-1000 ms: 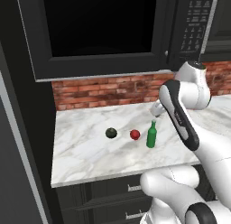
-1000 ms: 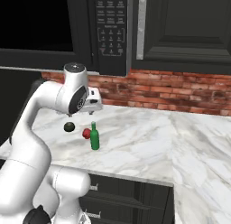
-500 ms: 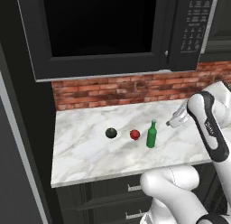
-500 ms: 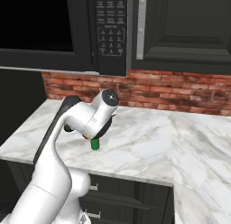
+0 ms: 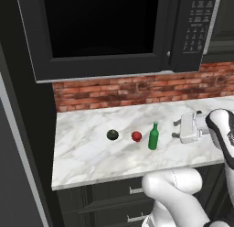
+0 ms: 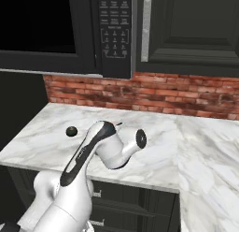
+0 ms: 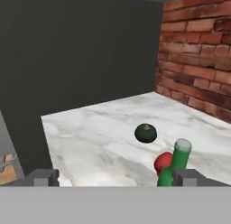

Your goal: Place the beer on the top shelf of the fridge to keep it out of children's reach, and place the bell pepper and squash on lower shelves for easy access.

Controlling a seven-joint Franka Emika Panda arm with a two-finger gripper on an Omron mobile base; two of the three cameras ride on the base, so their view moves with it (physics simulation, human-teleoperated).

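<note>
The beer (image 5: 154, 136), a slim green bottle, stands upright on the marble counter (image 5: 82, 153). Left of it sit the red bell pepper (image 5: 136, 136) and the dark green squash (image 5: 112, 134). My gripper (image 5: 175, 129) hangs just right of the beer at bottle height, pointing at it, open and empty. In the hand view the beer (image 7: 175, 166) rises by the right fingertip (image 7: 189, 177), the bell pepper (image 7: 162, 161) behind it, the squash (image 7: 145, 133) farther off. The squash (image 6: 71, 131) also lies left of my arm. The fridge's dark side (image 5: 18, 143) borders the counter's left end; its shelves are out of view.
A black microwave (image 5: 105, 34) hangs over the counter, with a red brick wall (image 5: 137, 91) behind. Dark upper cabinets (image 6: 191, 30) are at the right, and dark drawers (image 5: 114, 198) run below the counter edge. Bare marble stretches to the right (image 6: 205, 147).
The arm has swung down and to the right, bringing the hand from above the counter to bottle height beside the beer. The three items have not moved. The jaws stayed open.
</note>
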